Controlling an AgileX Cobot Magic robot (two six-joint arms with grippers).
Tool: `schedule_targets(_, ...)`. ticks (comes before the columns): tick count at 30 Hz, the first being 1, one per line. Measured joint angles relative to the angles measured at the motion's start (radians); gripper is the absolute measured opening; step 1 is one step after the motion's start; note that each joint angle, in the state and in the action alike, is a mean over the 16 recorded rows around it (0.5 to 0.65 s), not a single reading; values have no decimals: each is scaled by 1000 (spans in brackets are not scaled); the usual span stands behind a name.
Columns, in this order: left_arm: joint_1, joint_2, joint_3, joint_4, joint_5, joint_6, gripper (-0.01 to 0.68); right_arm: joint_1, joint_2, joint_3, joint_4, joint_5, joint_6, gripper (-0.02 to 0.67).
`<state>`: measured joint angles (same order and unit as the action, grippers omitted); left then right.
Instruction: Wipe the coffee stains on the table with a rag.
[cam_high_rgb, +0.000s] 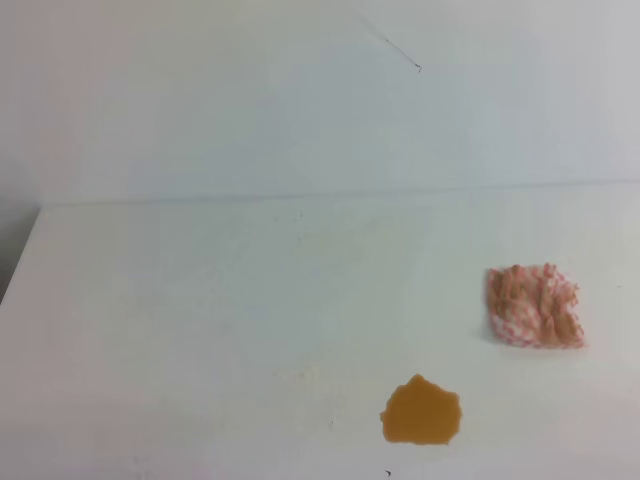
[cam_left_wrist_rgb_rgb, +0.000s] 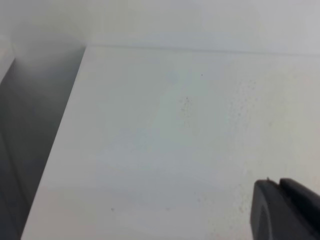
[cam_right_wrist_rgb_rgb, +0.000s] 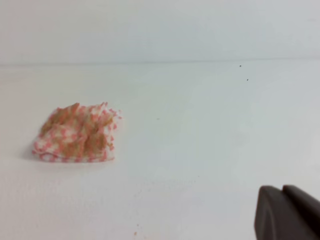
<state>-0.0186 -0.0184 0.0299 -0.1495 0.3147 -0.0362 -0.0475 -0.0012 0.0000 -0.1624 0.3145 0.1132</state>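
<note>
The rag (cam_high_rgb: 534, 306), a wrinkly red-and-white checked bunch with tan-brown patches, lies on the white table (cam_high_rgb: 200, 330) at the right. The coffee stain (cam_high_rgb: 421, 411), a flat orange-brown blotch, sits near the front edge, left of and nearer than the rag, apart from it. Neither gripper shows in the exterior high view. In the right wrist view the rag (cam_right_wrist_rgb_rgb: 76, 134) lies at the left, well away from a dark finger (cam_right_wrist_rgb_rgb: 287, 215) at the bottom right corner. In the left wrist view only a dark finger (cam_left_wrist_rgb_rgb: 285, 212) shows over bare table (cam_left_wrist_rgb_rgb: 165, 140). Neither view shows the jaw gap.
The table's far edge (cam_high_rgb: 330, 195) meets a white wall (cam_high_rgb: 300, 90). The table's left edge (cam_left_wrist_rgb_rgb: 55, 145) drops into a grey gap. A few tiny dark specks (cam_left_wrist_rgb_rgb: 186, 101) dot the table surface.
</note>
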Motion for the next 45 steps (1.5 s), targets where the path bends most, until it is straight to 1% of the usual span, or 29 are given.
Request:
schedule_targets(26, 0, 0, -5, 0, 2, -1, 0, 0, 0, 0, -1, 0, 0, -3)
schedule_targets(45, 0, 5, -8, 0, 3, 0, -1, 0, 0, 0, -53, 0, 0, -3)
